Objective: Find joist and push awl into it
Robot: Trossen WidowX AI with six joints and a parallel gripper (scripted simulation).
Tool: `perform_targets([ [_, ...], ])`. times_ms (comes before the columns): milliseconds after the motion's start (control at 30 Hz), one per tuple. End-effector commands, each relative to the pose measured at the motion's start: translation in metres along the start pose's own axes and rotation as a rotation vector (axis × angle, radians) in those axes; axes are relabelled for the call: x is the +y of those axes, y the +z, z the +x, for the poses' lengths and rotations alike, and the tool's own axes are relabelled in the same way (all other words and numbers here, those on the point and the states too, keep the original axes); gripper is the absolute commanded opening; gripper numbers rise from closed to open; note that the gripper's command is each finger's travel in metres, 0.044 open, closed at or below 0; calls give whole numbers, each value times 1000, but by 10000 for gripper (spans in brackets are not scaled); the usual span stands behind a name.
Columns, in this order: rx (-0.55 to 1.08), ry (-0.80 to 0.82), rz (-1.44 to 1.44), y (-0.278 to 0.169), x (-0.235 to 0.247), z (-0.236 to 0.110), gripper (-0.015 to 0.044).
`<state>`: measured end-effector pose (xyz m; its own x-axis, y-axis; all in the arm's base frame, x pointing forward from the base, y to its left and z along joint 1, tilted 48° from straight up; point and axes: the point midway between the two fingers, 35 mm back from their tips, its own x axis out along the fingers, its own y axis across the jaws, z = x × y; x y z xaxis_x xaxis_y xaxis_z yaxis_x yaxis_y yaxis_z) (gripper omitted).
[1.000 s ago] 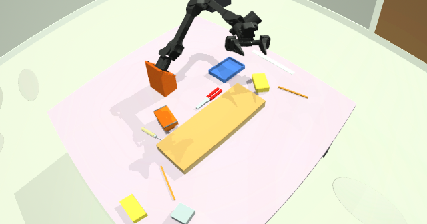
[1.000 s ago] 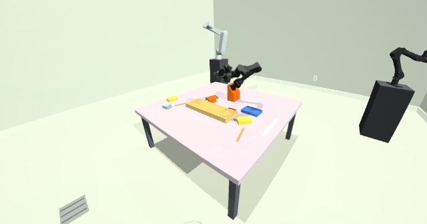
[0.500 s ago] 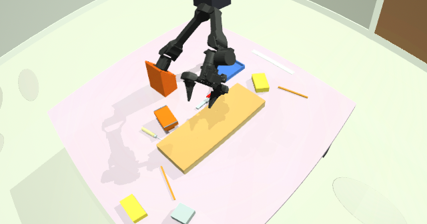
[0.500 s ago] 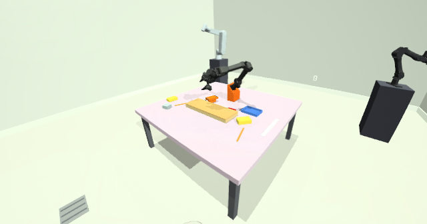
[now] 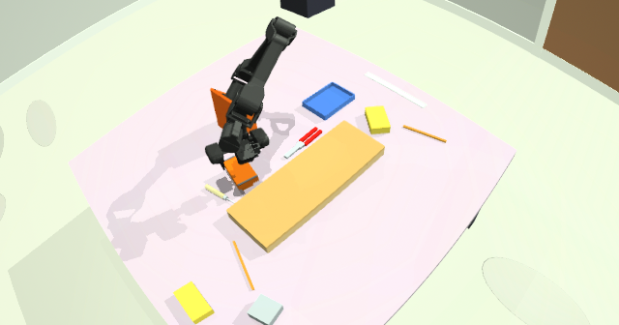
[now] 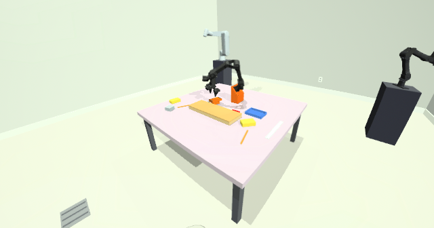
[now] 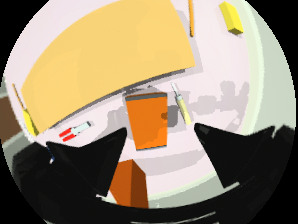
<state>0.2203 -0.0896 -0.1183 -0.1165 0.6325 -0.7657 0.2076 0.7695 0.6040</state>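
The orange stud finder (image 5: 241,174) (image 6: 215,100) (image 7: 147,121) lies flat on the pink table, next to the near-left end of the long tan floor panel (image 5: 309,180) (image 6: 217,112) (image 7: 107,50). My gripper (image 5: 237,150) (image 6: 214,91) (image 7: 161,128) is open and empty. It hangs just above the stud finder, a finger on each side, without touching it. The awl (image 5: 216,192) (image 7: 181,106), with a pale yellow handle, lies on the table just left of the stud finder. The blue tray (image 5: 313,110) (image 6: 255,112) stands empty beyond the panel.
A tall orange block (image 5: 220,104) (image 6: 237,93) stands behind the gripper. A red-handled tool (image 5: 304,138) lies by the panel's far edge. Yellow blocks (image 5: 377,119) (image 5: 193,302), pencils (image 5: 424,133) (image 5: 243,265), a pale block (image 5: 265,310) and a white strip (image 5: 396,89) are scattered around.
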Motion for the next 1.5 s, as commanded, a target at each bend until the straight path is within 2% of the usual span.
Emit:
perform_targets([
  [0, 20, 140, -18, -19, 3, 15, 440],
  [567, 21, 141, -17, -25, 7, 16, 440],
  [1467, 21, 143, -18, -23, 14, 59, 440],
])
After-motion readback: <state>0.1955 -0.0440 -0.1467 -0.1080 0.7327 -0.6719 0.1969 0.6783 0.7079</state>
